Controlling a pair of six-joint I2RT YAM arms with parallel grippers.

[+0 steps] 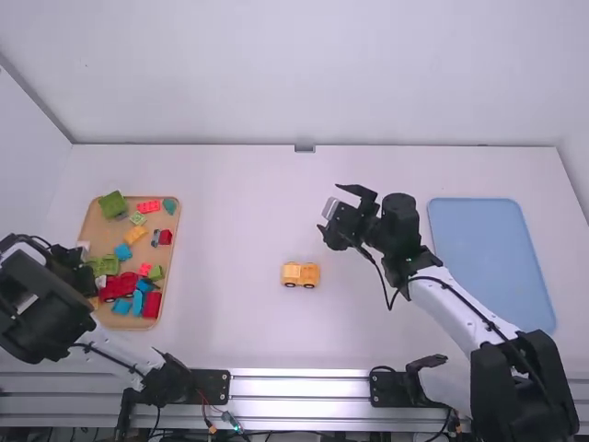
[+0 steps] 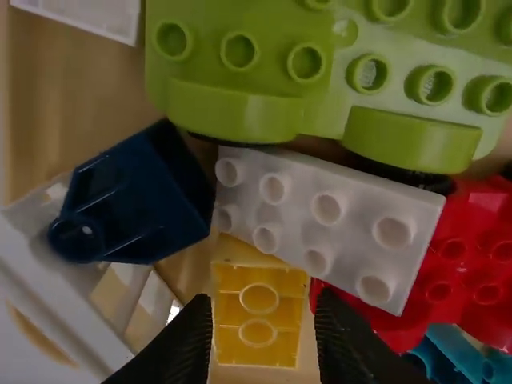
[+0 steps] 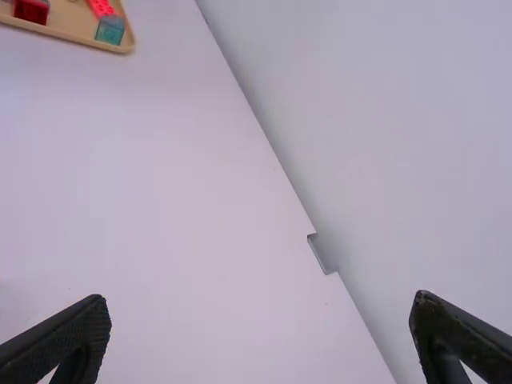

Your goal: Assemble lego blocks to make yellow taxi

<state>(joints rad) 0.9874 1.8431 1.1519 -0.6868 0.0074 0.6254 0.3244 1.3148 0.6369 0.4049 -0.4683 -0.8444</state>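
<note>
Tan tray [image 1: 96, 230] at left held mixed bricks; left gripper [image 1: 85, 276] was over its near part, fingers spread on either side of a yellow block [image 2: 258, 316], a white brick [image 2: 320, 212] right by it. Blue tray [image 1: 488, 258] lay at right. Yellow wheeled taxi build [image 1: 301, 274] stood mid-table. Right gripper [image 1: 333, 210] was beyond it, rightward, fingers wide apart.

Room to pass between tray [image 1: 172, 249] and toy car [image 1: 301, 274]; white brick [image 2: 300, 216] crowds yellow brick [image 2: 258, 317]
</note>
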